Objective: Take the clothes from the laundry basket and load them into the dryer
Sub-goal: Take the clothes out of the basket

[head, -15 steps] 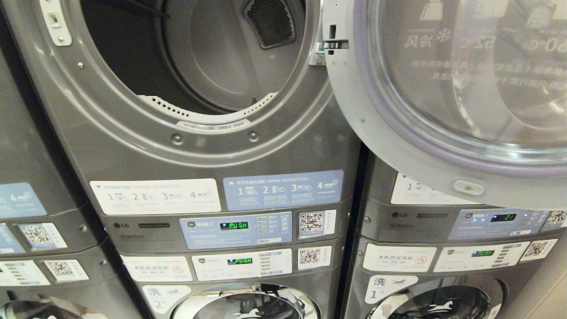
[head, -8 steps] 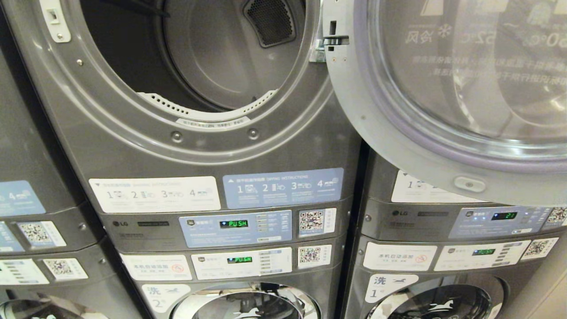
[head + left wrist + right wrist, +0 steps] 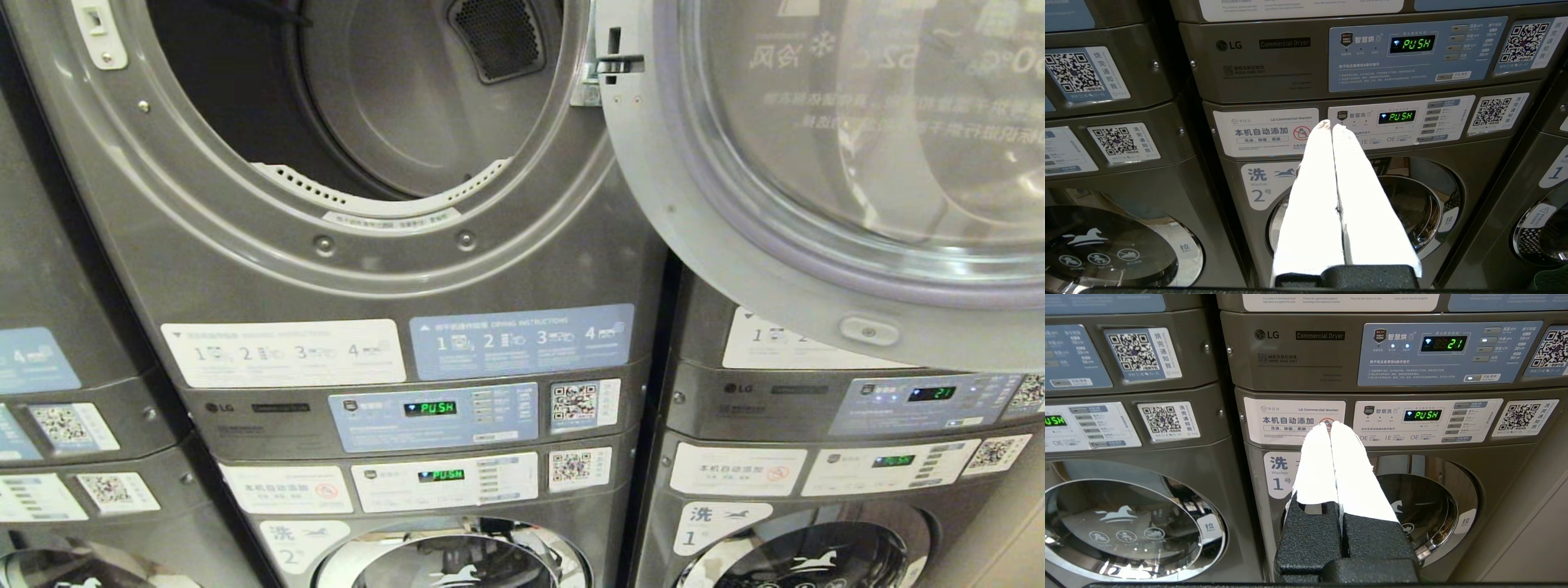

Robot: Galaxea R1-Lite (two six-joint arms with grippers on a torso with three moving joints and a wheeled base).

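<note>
Stacked grey laundry machines [image 3: 82,343], perhaps beige wall [image 3: 1535,522] rightward

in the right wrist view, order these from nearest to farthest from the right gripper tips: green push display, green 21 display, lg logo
Measured across the picture from the right gripper:
1. Green PUSH display, on the washer panel beside the tips.
2. LG logo, on the dryer panel above.
3. Green 21 display, same upper panel, opposite end.

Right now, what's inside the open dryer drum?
No clothes visible in the dryer: bare grey drum wall, a black mesh vent at the back, a white perforated strip along the lower rim. Drum floor and left side are hidden.
</note>
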